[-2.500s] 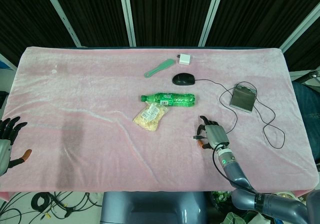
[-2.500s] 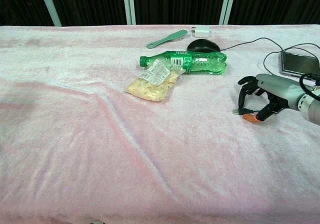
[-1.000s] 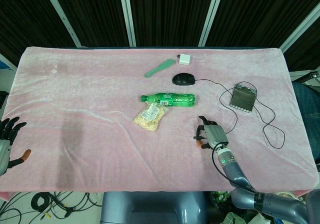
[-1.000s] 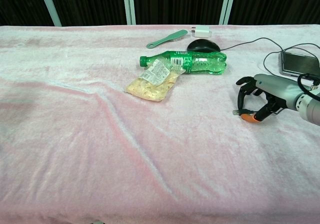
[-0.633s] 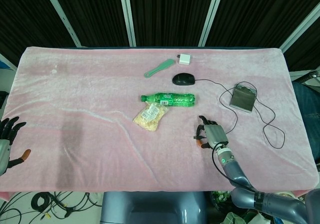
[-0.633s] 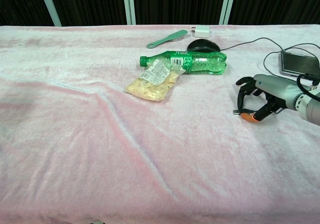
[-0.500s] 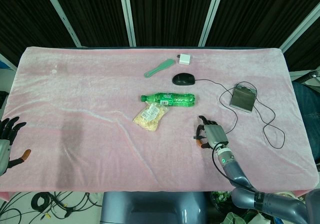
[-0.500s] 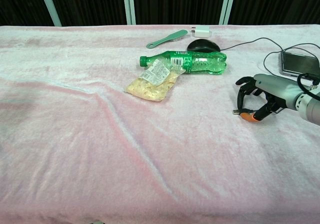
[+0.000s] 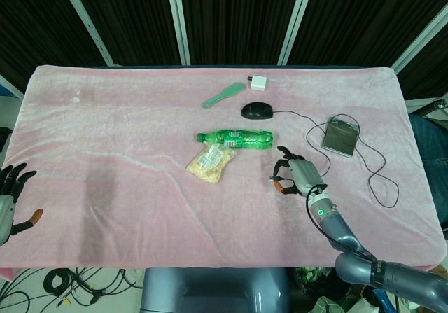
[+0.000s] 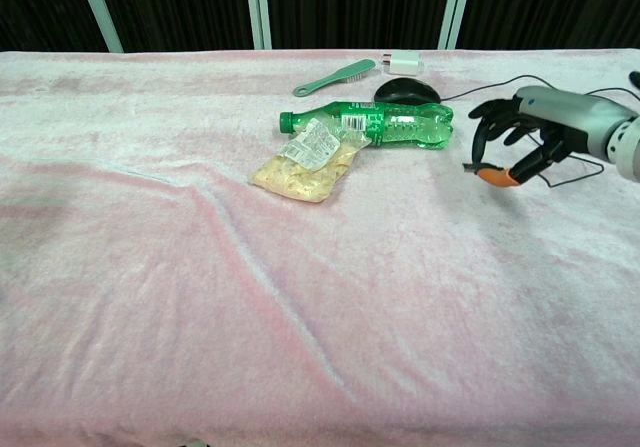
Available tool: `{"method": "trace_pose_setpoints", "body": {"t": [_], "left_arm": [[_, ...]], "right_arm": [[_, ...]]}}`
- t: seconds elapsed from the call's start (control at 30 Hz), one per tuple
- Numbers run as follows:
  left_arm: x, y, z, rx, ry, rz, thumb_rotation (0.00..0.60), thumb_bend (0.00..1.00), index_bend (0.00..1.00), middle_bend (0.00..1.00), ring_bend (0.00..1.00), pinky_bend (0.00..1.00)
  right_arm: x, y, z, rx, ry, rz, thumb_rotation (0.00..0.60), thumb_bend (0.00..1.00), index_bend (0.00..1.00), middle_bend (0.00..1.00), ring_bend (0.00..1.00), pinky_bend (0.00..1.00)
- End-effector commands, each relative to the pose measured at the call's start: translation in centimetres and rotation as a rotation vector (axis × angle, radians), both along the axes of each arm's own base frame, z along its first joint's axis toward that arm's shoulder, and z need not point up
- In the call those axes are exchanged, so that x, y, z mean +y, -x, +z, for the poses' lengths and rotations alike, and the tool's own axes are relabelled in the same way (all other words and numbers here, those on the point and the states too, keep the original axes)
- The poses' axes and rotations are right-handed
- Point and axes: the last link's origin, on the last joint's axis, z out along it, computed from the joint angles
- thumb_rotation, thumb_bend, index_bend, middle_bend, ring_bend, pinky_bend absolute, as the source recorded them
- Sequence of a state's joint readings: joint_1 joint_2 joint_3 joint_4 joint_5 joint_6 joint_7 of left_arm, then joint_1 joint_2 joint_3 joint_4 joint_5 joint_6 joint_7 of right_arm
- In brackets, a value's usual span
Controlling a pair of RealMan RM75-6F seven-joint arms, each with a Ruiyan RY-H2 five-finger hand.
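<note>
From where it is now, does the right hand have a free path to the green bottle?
Probably yes. The right hand hovers, fingers pinching a USB plug, just beside the base end of the green bottle, with only bare pink cloth between them. The snack bag lies at the far, neck side.

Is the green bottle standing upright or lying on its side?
Lying on its side. The green bottle rests lengthwise on the pink cloth, its cap end toward the left, beside the snack bag.

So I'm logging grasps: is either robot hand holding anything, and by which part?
The right robot hand holds a USB plug between thumb and finger near the green bottle; the left robot hand is open.
</note>
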State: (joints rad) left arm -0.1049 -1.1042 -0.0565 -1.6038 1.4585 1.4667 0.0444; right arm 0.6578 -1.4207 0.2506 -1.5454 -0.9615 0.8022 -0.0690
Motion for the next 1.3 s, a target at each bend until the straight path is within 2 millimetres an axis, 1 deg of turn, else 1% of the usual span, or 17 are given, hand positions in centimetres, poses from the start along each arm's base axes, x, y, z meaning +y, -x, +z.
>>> {"method": "trace_pose_setpoints", "body": {"t": [0.03,0.17,0.3,0.47,0.7,0.8,0.97,1.3], "left_arm": [[0.0,0.0,0.0,0.009,-0.004,-0.003,0.6,0.25,0.17,0.06,0.0,0.0],[0.0,0.0,0.0,0.012,-0.004,-0.004,0.6,0.25,0.17,0.06,0.0,0.0],[0.0,0.0,0.0,0.012,-0.007,-0.006,0.6,0.25,0.17,0.06,0.0,0.0],[0.0,0.0,0.0,0.013,-0.007,-0.006,0.6,0.25,0.17,0.06,0.0,0.0],[-0.1,0.0,0.0,0.013,-0.007,-0.005,0.6,0.25,0.17,0.06,0.0,0.0],[-0.1,0.0,0.0,0.012,-0.007,-0.005,0.6,0.25,0.17,0.06,0.0,0.0],[-0.1,0.0,-0.1,0.013,-0.006,-0.005,0.6,0.25,0.17,0.06,0.0,0.0],[-0.1,0.0,-0.1,0.015,-0.007,-0.003,0.6,0.25,0.17,0.06,0.0,0.0]], "right_arm": [[-0.5,-1.3,2.3,-0.081,0.015,0.014,0.6,0.32,0.57,0.06,0.18,0.17],[-0.2,-2.2,4.1,-0.175,0.022,0.016,0.6,0.32,0.57,0.06,0.18,0.17],[0.7,-3.2,5.8,-0.285,0.011,0.033,0.6,0.32,0.57,0.06,0.18,0.17],[1.9,-4.4,7.9,-0.398,0.012,0.095,0.6,0.32,0.57,0.06,0.18,0.17],[3.1,-5.5,10.2,-0.464,0.043,0.194,0.6,0.32,0.57,0.06,0.18,0.17],[3.7,-5.6,10.6,-0.478,0.046,0.215,0.6,0.32,0.57,0.06,0.18,0.17],[4.7,-5.3,11.2,-0.495,0.036,0.244,0.6,0.32,0.57,0.06,0.18,0.17],[5.3,-4.3,11.0,-0.498,0.024,0.26,0.6,0.32,0.58,0.06,0.18,0.17]]}}
